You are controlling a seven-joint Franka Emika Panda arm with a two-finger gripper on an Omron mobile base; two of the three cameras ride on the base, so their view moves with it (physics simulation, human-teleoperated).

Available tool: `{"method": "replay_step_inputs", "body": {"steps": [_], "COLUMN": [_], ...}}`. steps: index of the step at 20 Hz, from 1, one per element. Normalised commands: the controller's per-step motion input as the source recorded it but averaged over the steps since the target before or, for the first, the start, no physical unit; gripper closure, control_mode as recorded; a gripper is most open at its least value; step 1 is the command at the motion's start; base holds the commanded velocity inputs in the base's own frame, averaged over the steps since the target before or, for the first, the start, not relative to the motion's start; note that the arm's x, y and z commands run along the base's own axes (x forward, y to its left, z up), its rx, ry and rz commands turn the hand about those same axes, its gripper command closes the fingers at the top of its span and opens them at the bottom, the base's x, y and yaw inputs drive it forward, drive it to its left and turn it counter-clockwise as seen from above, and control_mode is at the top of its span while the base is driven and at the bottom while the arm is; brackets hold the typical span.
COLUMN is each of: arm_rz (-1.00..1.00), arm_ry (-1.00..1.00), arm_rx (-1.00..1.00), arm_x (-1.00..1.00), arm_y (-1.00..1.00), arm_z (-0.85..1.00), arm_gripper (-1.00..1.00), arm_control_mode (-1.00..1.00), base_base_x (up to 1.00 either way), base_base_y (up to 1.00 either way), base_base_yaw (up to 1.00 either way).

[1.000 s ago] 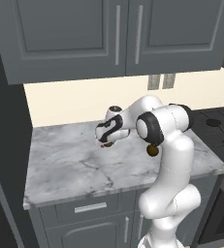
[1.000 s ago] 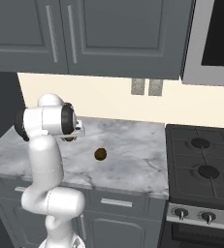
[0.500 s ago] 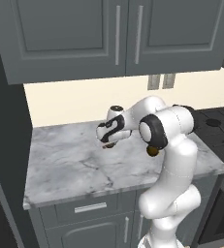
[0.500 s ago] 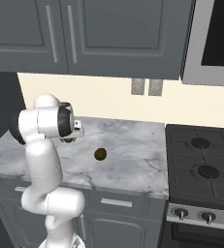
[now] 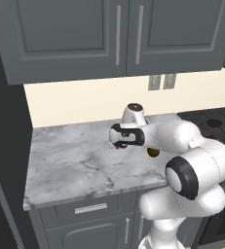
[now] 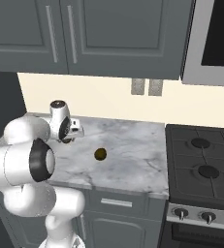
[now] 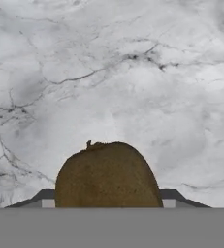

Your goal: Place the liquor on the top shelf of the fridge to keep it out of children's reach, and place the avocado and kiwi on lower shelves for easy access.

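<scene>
between pincer [image 7: 107, 206] fingertips, kiwi [image 7: 107, 177]

The brown fuzzy kiwi [image 7: 107, 175] sits between the finger tips of the two-finger gripper [image 5: 120, 144], above the grey-veined marble counter [image 5: 80, 165]. A second small brownish round fruit [image 6: 100, 154] lies on the counter, to the gripper's right. Dark grey panelled cabinets [image 5: 119, 36] hang above the counter; a black gas stove [image 6: 203, 162] adjoins its right end.
</scene>
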Motion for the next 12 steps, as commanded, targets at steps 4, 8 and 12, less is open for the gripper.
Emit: {"method": "replay_step_inputs", "body": {"steps": [4,8,12], "arm_rz": [-0.02,-0.08,-0.08], "arm_ry": [-0.26,-0.41,-0.38], "arm_rx": [0.0,0.0,0.0], "arm_x": [-0.96,-0.89,-0.79], "arm_y": [-0.39,-0.37,-0.36], "arm_z": [1.0,1.0,1.0], "arm_gripper": [1.0,1.0,1.0], "arm_control_mode": [-1.0,-1.0,-1.0], "base_base_x": [0.0,0.0,0.0], "base_base_y": [0.0,0.0,0.0], "base_base_yaw": [0.0,0.0,0.0]}}
